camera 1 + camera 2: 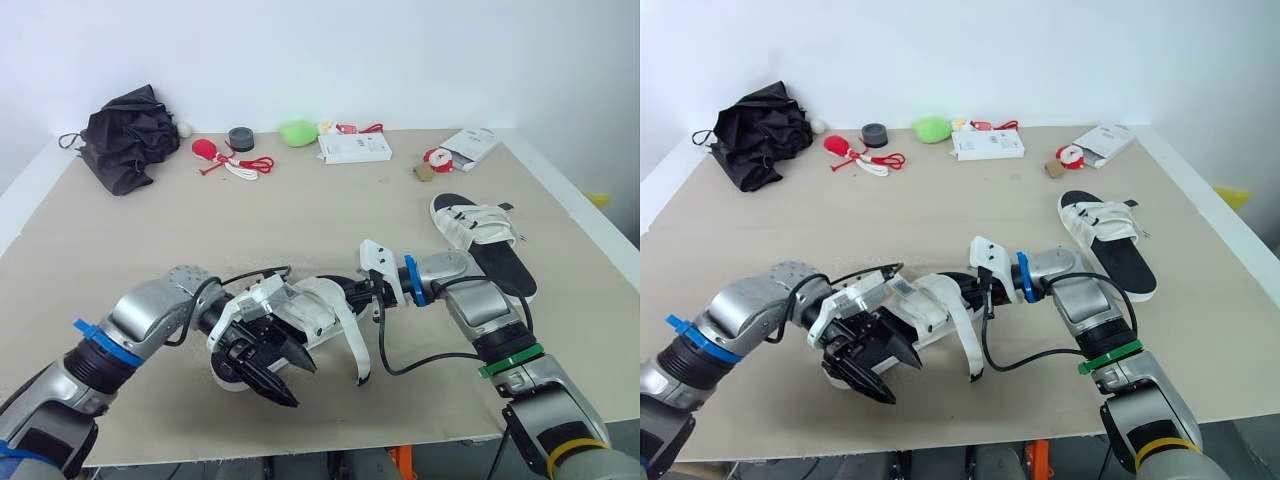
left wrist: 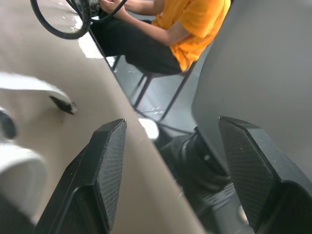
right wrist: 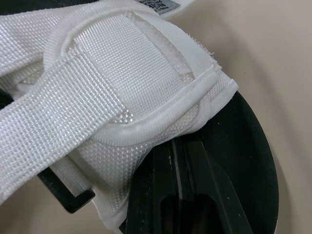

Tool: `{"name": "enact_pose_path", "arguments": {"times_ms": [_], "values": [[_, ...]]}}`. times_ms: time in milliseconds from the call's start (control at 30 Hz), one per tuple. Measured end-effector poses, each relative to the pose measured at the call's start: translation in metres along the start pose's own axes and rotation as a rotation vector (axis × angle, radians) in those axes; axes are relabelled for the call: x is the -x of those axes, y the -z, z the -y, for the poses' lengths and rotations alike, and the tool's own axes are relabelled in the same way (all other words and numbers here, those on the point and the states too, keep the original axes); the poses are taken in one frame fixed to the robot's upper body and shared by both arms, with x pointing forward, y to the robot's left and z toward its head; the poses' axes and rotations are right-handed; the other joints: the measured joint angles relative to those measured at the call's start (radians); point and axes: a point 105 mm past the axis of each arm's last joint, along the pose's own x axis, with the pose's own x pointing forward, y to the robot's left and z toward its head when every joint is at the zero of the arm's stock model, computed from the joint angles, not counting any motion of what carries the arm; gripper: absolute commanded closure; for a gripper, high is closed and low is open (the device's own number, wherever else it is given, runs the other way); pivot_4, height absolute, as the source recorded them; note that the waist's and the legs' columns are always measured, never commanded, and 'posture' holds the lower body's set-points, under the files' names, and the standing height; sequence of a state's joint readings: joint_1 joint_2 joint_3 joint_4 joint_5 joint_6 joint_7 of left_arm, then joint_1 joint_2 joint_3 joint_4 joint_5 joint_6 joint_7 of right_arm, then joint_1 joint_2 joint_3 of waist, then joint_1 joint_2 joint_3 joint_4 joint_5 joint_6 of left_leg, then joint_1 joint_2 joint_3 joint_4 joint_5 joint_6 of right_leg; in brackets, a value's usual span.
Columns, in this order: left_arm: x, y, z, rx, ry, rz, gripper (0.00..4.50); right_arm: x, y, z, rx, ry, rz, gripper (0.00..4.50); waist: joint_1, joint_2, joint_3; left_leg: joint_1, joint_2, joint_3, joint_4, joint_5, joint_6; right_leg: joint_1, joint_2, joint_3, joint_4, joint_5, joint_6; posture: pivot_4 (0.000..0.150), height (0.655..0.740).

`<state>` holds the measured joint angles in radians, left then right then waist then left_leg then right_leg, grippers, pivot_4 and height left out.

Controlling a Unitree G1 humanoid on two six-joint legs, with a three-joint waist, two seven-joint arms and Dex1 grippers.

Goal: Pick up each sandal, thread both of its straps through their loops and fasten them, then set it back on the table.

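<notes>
One white-strapped sandal (image 1: 318, 308) with a black sole is held near the table's front edge between my arms. My right gripper (image 1: 358, 292) is shut at the edge of its white strap; in the right wrist view the white webbing straps (image 3: 122, 83) and a black loop (image 3: 68, 195) are very close. A loose strap (image 1: 352, 340) hangs down from this sandal toward the table. My left gripper (image 1: 272, 372) is open just beside the sandal's left end, with nothing between its fingers (image 2: 109, 161). The second sandal (image 1: 487, 240) lies flat at the right of the table.
Along the back of the table lie a black folded umbrella (image 1: 125, 135), red cords (image 1: 225, 158), a tape roll (image 1: 240, 135), a green object (image 1: 297, 132), a white box (image 1: 353, 148) and a booklet (image 1: 470, 145). A seated person in an orange shirt (image 2: 195, 24) is beyond the table edge.
</notes>
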<state>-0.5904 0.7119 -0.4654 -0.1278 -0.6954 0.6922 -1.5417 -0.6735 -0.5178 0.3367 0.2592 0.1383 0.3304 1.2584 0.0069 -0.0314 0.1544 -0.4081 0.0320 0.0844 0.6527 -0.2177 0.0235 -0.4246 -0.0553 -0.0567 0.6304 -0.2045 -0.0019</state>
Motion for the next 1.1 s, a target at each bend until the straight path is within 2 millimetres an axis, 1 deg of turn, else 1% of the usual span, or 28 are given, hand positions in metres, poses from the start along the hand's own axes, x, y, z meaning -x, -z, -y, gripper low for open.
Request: {"name": "enact_pose_path", "arguments": {"times_ms": [67, 133, 200, 333, 467, 500, 567, 633, 733, 900, 967, 1000, 1067, 1100], "values": [[0.000, 0.003, -0.011, -0.014, -0.064, -0.005, 1.44, 0.000, 0.000, 0.000, -0.001, 0.002, -0.001, 4.50, 0.000, 0.000, 0.000, 0.000, 0.000, 0.000, 0.000, 0.000, 0.000, 0.000, 0.000, 0.000, 0.000, 0.000, 0.000, 0.150, 0.7400], [0.007, 0.011, -0.026, -0.029, -0.158, -0.032, 1.44, 0.000, 0.000, 0.000, 0.000, 0.004, 0.000, 4.50, 0.000, 0.000, 0.000, 0.000, 0.000, 0.000, 0.000, 0.000, 0.000, 0.000, 0.000, 0.000, 0.000, 0.000, 0.000, 0.150, 0.7400], [0.013, 0.013, -0.034, -0.054, -0.206, -0.040, 1.44, 0.001, 0.001, 0.000, -0.001, 0.005, -0.002, 4.50, 0.000, 0.000, 0.000, 0.000, 0.000, 0.000, 0.000, 0.000, 0.000, 0.000, -0.001, 0.000, 0.000, 0.000, 0.000, 0.150, 0.7400], [0.020, 0.013, -0.043, -0.095, -0.246, -0.028, 1.44, 0.003, 0.003, 0.001, -0.007, 0.013, -0.009, 4.50, 0.003, 0.000, 0.000, 0.001, -0.001, -0.001, 0.002, 0.001, 0.001, -0.001, -0.003, -0.002, 0.000, 0.001, 0.001, 0.150, 0.7400], [0.030, 0.012, -0.050, -0.106, -0.307, -0.027, 1.44, 0.004, 0.004, 0.004, -0.015, 0.028, -0.020, 4.50, 0.004, 0.001, 0.000, 0.001, -0.001, -0.001, 0.003, 0.001, 0.000, -0.001, -0.008, -0.006, 0.000, 0.001, 0.002, 0.150, 0.7400], [0.034, 0.014, -0.054, -0.097, -0.346, -0.033, 1.44, 0.007, 0.004, 0.004, -0.010, 0.029, -0.027, 4.50, 0.005, 0.001, 0.000, 0.000, -0.001, -0.001, 0.003, 0.001, 0.000, -0.001, -0.010, -0.008, 0.000, 0.002, 0.003, 0.150, 0.7400], [0.037, 0.015, -0.057, -0.097, -0.371, -0.039, 1.44, 0.009, 0.005, 0.002, -0.006, 0.024, -0.036, 4.50, 0.005, 0.001, 0.000, 0.000, -0.002, 0.000, 0.003, 0.001, 0.000, -0.002, -0.011, -0.010, 0.000, 0.002, 0.003, 0.150, 0.7400], [0.042, 0.014, -0.059, -0.113, -0.400, -0.039, 1.44, 0.014, 0.005, -0.001, 0.002, 0.014, -0.051, 4.50, 0.005, 0.001, 0.000, -0.001, -0.002, 0.000, 0.002, 0.001, 0.000, -0.002, -0.011, -0.010, 0.000, 0.001, 0.002, 0.150, 0.7400], [0.048, 0.012, -0.060, -0.127, -0.431, -0.032, 1.44, 0.019, 0.004, -0.006, 0.014, 0.003, -0.056, 4.50, 0.006, 0.001, 0.000, -0.007, -0.003, -0.001, 0.002, -0.002, 0.001, -0.002, -0.011, -0.009, 0.000, -0.001, -0.001, 0.150, 0.7400], [0.050, 0.009, -0.063, -0.140, -0.448, -0.021, 1.44, 0.024, 0.004, -0.012, 0.024, 0.001, -0.067, 4.50, 0.009, 0.001, 0.000, -0.009, -0.006, -0.001, 0.003, -0.009, 0.004, -0.002, -0.010, -0.009, 0.000, -0.003, 0.006, 0.150, 0.7400], [0.051, 0.007, -0.062, -0.119, -0.449, 0.010, 1.44, 0.027, 0.005, -0.013, 0.022, 0.004, -0.071, 4.50, 0.009, 0.001, 0.000, -0.010, -0.008, -0.001, 0.004, -0.011, 0.007, -0.002, -0.011, -0.009, 0.000, -0.005, 0.008, 0.150, 0.7400], [0.051, 0.004, -0.060, -0.096, -0.434, 0.039, 1.44, 0.028, 0.005, -0.013, 0.022, 0.005, -0.073, 4.50, 0.009, 0.001, 0.000, -0.011, -0.009, -0.001, 0.005, -0.012, 0.008, -0.002, -0.011, -0.009, 0.000, -0.005, 0.009, 0.150, 0.7400], [0.048, -0.007, -0.046, -0.042, -0.355, 0.107, 1.44, 0.029, 0.006, -0.013, 0.014, 0.006, -0.074, 4.50, 0.009, 0.001, 0.000, -0.013, -0.010, -0.001, 0.008, -0.013, 0.010, -0.002, -0.012, -0.009, -0.001, -0.005, 0.011, 0.150, 0.7400], [0.047, -0.010, -0.032, 0.003, -0.287, 0.102, 1.44, 0.029, 0.005, -0.014, 0.013, 0.009, -0.073, 4.50, 0.008, 0.000, 0.001, -0.013, -0.010, -0.001, 0.010, -0.015, 0.011, -0.002, -0.012, -0.009, 0.000, -0.005, 0.012, 0.150, 0.7400]]}}
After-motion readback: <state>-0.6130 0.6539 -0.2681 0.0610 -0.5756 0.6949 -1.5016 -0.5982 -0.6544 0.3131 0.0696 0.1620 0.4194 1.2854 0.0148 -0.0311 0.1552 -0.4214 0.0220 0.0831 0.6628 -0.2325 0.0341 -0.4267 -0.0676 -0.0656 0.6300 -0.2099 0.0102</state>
